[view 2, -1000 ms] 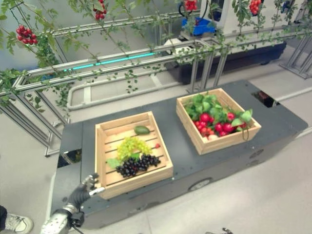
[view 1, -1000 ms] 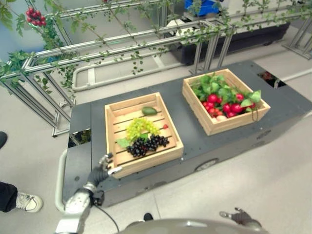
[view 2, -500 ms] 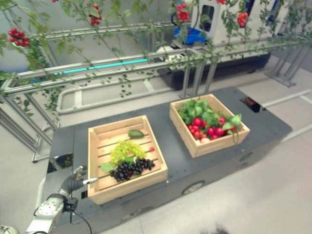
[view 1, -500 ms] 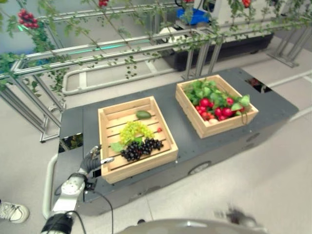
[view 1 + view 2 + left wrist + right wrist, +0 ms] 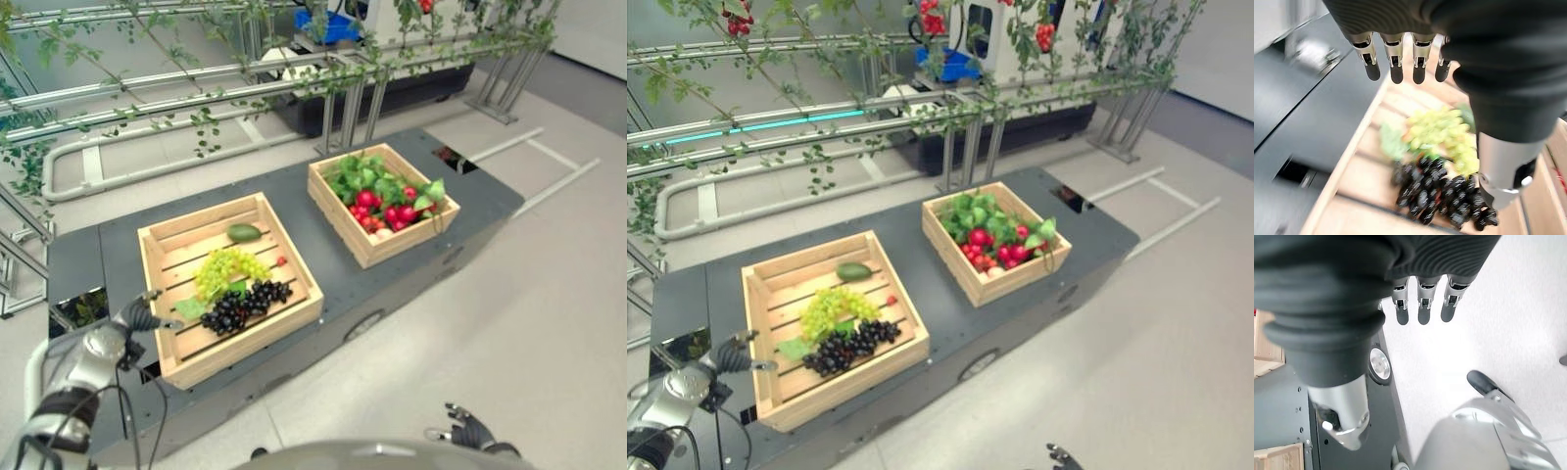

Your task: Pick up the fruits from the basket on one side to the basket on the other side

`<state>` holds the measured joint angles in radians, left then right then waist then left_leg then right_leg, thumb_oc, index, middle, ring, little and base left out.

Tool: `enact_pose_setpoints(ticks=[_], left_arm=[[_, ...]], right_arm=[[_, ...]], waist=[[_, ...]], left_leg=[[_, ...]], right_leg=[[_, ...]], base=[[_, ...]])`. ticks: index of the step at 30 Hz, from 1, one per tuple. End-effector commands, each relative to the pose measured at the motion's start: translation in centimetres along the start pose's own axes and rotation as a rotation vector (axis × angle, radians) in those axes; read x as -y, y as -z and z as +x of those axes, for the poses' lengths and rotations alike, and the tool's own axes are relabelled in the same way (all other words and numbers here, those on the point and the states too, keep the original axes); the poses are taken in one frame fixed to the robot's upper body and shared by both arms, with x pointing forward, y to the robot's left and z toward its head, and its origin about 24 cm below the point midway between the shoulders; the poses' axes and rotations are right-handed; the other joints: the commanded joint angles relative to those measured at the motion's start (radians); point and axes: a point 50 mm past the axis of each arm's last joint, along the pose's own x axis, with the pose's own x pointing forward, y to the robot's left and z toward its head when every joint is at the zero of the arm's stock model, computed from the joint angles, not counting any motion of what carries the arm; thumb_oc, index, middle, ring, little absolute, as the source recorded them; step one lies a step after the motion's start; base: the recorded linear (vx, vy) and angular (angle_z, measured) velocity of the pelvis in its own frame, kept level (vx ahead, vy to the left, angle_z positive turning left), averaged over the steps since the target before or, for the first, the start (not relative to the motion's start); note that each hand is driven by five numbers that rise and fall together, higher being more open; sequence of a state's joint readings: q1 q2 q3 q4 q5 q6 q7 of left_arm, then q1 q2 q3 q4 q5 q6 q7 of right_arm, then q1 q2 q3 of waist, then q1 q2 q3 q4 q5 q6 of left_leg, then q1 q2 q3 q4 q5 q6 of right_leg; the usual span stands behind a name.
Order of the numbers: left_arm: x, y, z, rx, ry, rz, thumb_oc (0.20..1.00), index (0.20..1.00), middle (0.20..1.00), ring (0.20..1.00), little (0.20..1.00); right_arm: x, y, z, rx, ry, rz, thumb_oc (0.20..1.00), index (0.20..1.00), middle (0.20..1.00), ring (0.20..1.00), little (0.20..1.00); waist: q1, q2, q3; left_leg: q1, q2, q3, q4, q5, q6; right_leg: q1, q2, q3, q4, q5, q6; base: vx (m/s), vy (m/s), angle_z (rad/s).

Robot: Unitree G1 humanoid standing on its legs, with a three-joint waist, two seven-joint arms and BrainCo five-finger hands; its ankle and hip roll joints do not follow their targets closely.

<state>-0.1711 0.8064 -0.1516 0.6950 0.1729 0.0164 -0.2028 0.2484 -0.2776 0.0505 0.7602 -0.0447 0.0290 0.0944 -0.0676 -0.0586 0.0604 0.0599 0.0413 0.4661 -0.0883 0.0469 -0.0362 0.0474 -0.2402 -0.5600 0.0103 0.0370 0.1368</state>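
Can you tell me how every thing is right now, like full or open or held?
Left crate: holds green grapes, black grapes, an avocado and a small red fruit.
Right crate: heaped with red fruit and green leaves.
Left hand: open, by the left crate's near corner, holding nothing.
Right hand: open, high over the floor, holding nothing.

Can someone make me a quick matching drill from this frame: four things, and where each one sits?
Things:
1. dark grapes
2. avocado
3. red fruits
4. left hand

Places:
A. crate on the robot's right
B. beside the left crate's outer wall
C. far end of the left crate
D. near end of the left crate

Pairs: 1-D, 2-C, 3-A, 4-B
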Motion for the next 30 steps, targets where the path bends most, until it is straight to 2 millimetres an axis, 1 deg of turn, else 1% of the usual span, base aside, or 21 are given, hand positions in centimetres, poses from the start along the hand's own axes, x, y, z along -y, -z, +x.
enact_pose_setpoints(ticks=[1,6,9,12,17,19,21,30], left_arm=[[-2.6,-2.3,0.3,0.057,-0.037,0.102,1.000,1.000,1.000,1.000,1.000],[-2.7,-2.9,0.3,0.075,-0.017,0.179,1.000,1.000,1.000,1.000,1.000],[-2.7,-3.3,0.3,0.092,-0.010,0.196,1.000,1.000,1.000,1.000,1.000],[-3.1,-3.6,0.2,0.104,-0.014,0.218,1.000,1.000,1.000,1.000,1.000],[-3.4,-4.0,0.1,0.118,-0.011,0.258,1.000,1.000,1.000,1.000,1.000],[-3.3,-4.4,0.2,0.131,-0.005,0.269,1.000,1.000,1.000,1.000,1.000],[-3.3,-5.2,0.2,0.159,-0.008,0.270,1.000,1.000,1.000,1.000,1.000],[-2.5,-7.5,0.7,0.232,0.004,0.246,1.000,1.000,1.000,1.000,1.000]], right_arm=[[-0.8,-1.9,1.1,0.055,-0.001,0.042,1.000,1.000,1.000,1.000,1.000],[-2.1,0.6,1.6,-0.094,-0.040,0.057,1.000,1.000,1.000,1.000,1.000],[-2.2,1.7,1.6,-0.161,-0.049,0.063,1.000,1.000,1.000,1.000,1.000],[-2.1,2.6,1.5,-0.217,-0.047,0.069,1.000,1.000,1.000,1.000,1.000],[-1.8,2.9,1.5,-0.249,-0.040,0.054,1.000,1.000,1.000,1.000,1.000],[-1.6,3.3,1.3,-0.272,-0.038,0.043,1.000,1.000,1.000,1.000,1.000],[-1.4,3.3,1.3,-0.280,-0.032,0.036,1.000,1.000,1.000,1.000,1.000],[0.9,3.6,1.0,-0.293,0.040,0.070,1.000,1.000,1.000,1.000,1.000]], waist=[[0.007,-0.002,0.022],[0.016,0.010,0.023],[0.021,0.016,0.021],[0.024,0.020,0.016],[0.028,0.025,0.012],[0.028,0.029,0.011],[0.028,0.031,0.013],[0.018,0.045,0.046]], left_leg=[[0.062,-0.023,-0.034,0.011,-0.096,-0.009],[0.070,-0.026,-0.035,0.011,-0.101,-0.009],[0.073,-0.027,-0.036,0.010,-0.102,-0.010],[0.077,-0.028,-0.036,0.010,-0.104,-0.010],[0.082,-0.028,-0.036,0.009,-0.106,-0.010],[0.084,-0.028,-0.038,0.009,-0.106,-0.010],[0.084,-0.028,-0.039,0.009,-0.107,-0.010],[0.069,-0.034,-0.041,0.024,-0.112,-0.008]], right_leg=[[-0.089,-0.015,-0.024,0.011,0.092,0.030],[-0.084,-0.018,-0.030,0.013,0.089,0.030],[-0.080,-0.018,-0.035,0.012,0.090,0.031],[-0.076,-0.017,-0.037,0.011,0.089,0.032],[-0.071,-0.016,-0.041,0.010,0.089,0.033],[-0.069,-0.016,-0.044,0.009,0.088,0.033],[-0.071,-0.017,-0.045,0.011,0.087,0.033],[-0.095,-0.021,-0.039,0.029,0.076,0.030]], base=[[0.00,0.000,0.00],[0.00,0.000,0.00],[0.00,0.000,0.00],[0.00,0.000,0.00],[0.00,0.001,0.01],[0.00,0.000,0.00],[0.00,0.000,0.00],[0.00,0.000,0.00]])
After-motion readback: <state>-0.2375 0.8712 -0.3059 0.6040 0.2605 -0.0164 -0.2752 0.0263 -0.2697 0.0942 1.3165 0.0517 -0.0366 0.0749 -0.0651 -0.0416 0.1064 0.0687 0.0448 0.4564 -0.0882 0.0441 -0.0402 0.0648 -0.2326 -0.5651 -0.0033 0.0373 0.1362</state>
